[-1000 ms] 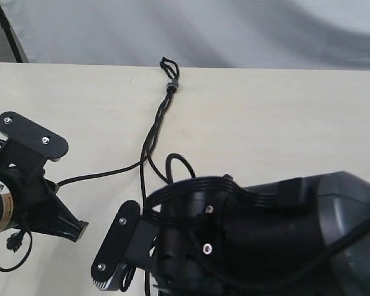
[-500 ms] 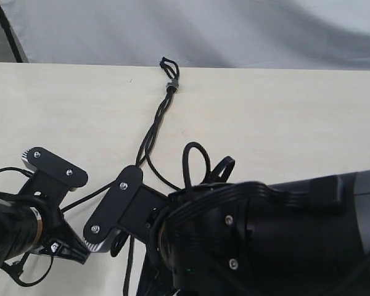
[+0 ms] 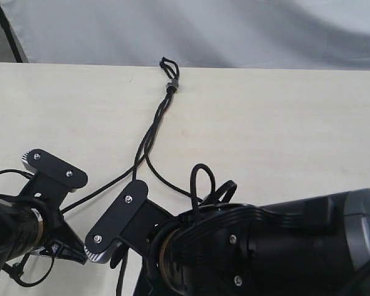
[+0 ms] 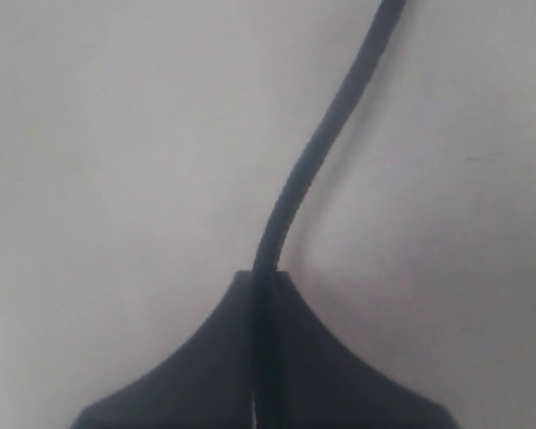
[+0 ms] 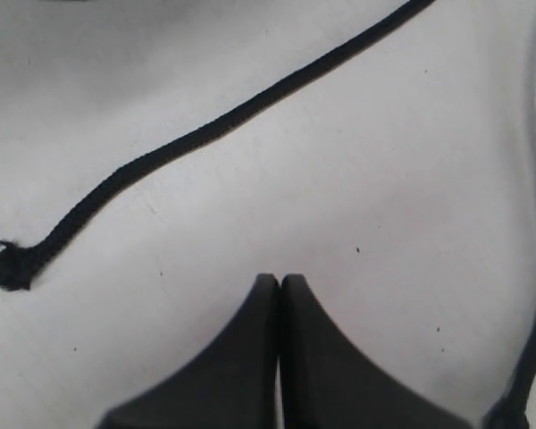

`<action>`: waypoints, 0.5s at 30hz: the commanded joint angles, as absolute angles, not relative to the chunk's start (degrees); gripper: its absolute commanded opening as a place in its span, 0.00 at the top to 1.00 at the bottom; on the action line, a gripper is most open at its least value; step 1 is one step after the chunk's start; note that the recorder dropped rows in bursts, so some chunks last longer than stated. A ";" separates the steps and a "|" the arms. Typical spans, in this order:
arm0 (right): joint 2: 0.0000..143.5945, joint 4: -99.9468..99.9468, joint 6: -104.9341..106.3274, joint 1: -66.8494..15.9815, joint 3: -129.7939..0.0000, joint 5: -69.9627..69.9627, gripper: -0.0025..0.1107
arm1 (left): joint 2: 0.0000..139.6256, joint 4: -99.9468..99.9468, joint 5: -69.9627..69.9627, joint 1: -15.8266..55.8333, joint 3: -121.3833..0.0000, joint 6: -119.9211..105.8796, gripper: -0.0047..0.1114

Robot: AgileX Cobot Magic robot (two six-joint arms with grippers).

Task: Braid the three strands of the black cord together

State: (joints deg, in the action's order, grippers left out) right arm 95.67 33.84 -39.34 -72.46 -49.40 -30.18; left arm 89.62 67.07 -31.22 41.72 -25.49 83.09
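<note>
Strand [image 4: 319, 152], pinched in left gripper [image 4: 266, 279] (apparently one)

No legible text, labels or numbers anywhere

Soft even light, faint shadows, left wrist view blurred, exterior sharp

- The right arm [image 3: 277, 246] was bulky and glossy black, dotted with silver screws.
- Thick black cables [image 3: 197, 182] arched above its wrist.
- The left gripper [image 4: 263, 279] and right gripper [image 5: 280, 279] had matte black, wedge-shaped fingers.
</note>
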 commanded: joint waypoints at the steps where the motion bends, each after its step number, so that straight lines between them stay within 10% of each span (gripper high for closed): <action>1: 95.73 33.73 -40.30 -72.13 -49.20 -29.74 0.98 | 89.64 67.31 -31.39 41.92 -25.08 84.10 0.95; 15: 95.73 33.32 -41.59 -72.13 -49.20 -29.74 0.98 | 88.97 67.92 -38.89 41.92 -25.08 87.07 0.39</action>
